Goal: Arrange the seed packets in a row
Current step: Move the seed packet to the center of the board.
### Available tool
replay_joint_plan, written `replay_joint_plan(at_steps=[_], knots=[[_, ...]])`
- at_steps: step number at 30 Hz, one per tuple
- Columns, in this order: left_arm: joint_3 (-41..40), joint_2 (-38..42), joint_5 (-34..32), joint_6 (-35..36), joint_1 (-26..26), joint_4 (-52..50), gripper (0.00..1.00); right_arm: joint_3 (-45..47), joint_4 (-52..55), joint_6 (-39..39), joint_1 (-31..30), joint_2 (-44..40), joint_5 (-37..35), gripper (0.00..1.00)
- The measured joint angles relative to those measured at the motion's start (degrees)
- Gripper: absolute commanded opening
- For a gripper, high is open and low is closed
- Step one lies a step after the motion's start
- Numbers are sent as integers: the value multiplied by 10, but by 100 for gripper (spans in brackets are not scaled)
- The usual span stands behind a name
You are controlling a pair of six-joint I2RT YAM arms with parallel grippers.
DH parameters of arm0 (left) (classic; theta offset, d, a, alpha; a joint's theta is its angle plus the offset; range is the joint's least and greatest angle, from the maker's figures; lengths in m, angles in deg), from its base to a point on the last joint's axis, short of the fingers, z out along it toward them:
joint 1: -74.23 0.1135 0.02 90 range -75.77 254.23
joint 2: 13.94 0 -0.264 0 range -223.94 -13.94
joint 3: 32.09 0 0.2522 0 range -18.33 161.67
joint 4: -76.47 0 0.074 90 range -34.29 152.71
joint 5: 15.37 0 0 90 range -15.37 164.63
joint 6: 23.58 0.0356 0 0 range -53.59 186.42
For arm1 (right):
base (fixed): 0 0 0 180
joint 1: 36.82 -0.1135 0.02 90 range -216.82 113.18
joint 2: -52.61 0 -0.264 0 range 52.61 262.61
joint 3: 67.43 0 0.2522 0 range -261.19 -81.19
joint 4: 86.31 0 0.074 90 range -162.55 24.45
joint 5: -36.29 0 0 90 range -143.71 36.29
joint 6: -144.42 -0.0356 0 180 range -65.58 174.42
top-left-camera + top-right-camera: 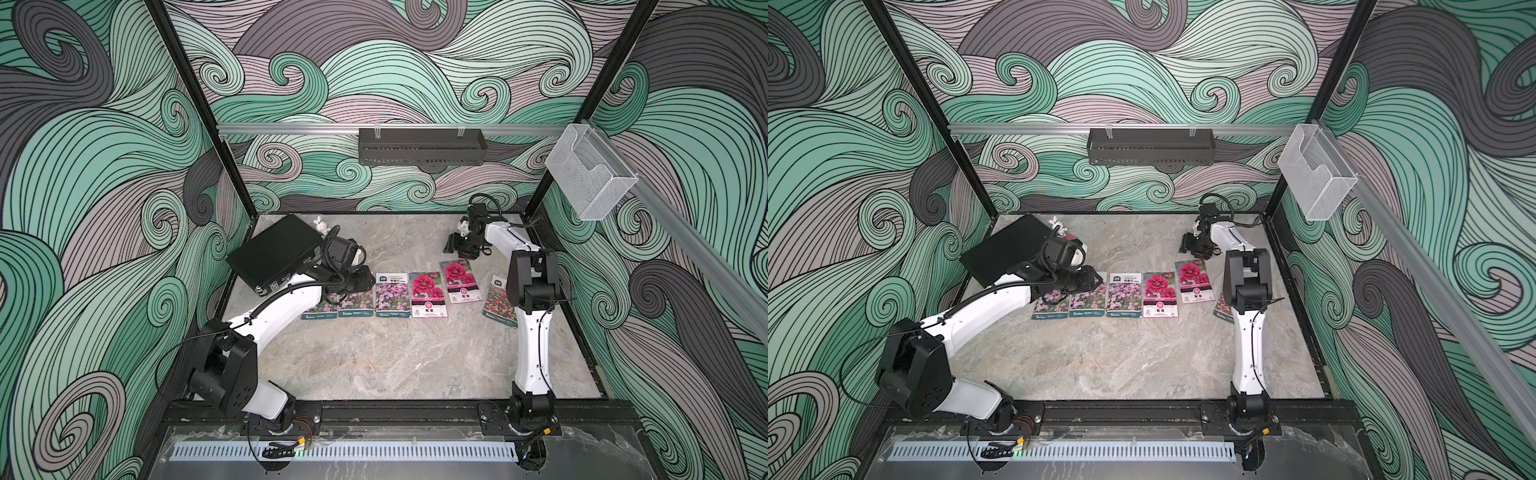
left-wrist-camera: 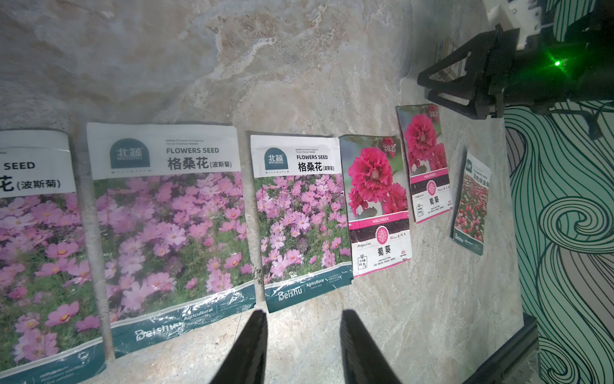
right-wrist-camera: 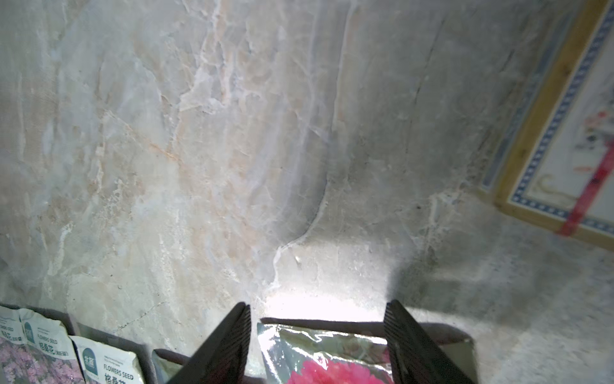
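Observation:
Six seed packets lie on the marble table (image 1: 395,357). Three purple-pink ones (image 1: 356,304) (image 1: 391,296) (image 2: 33,252) and a magenta bloom packet (image 1: 428,294) form a row. A second magenta packet (image 1: 460,281) sits slightly farther back. The red-pink packet (image 1: 500,301) lies tilted at the right, partly behind my right arm. My left gripper (image 2: 304,314) hovers open and empty over the row's left part (image 1: 365,284). My right gripper (image 3: 319,304) is open, and the set-back magenta packet's (image 3: 325,355) top edge lies between its fingers.
A large black case (image 1: 274,253) and a small white rabbit figure (image 1: 319,224) stand at the back left. A flat box with a blue patterned border (image 3: 564,139) lies beyond my right gripper (image 1: 452,246). A black tray (image 1: 422,146) and a clear holder (image 1: 590,176) hang on the rails.

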Motion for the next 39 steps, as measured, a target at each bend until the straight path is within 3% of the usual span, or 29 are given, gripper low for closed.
replay_joint_plan(at_steps=[20, 39], knots=[[0, -1, 0, 0, 0, 0, 38, 135, -56, 5, -1, -79, 0, 66], [0, -1, 0, 0, -4, 0, 38, 80, -52, -9, -32, -62, 29, 67]])
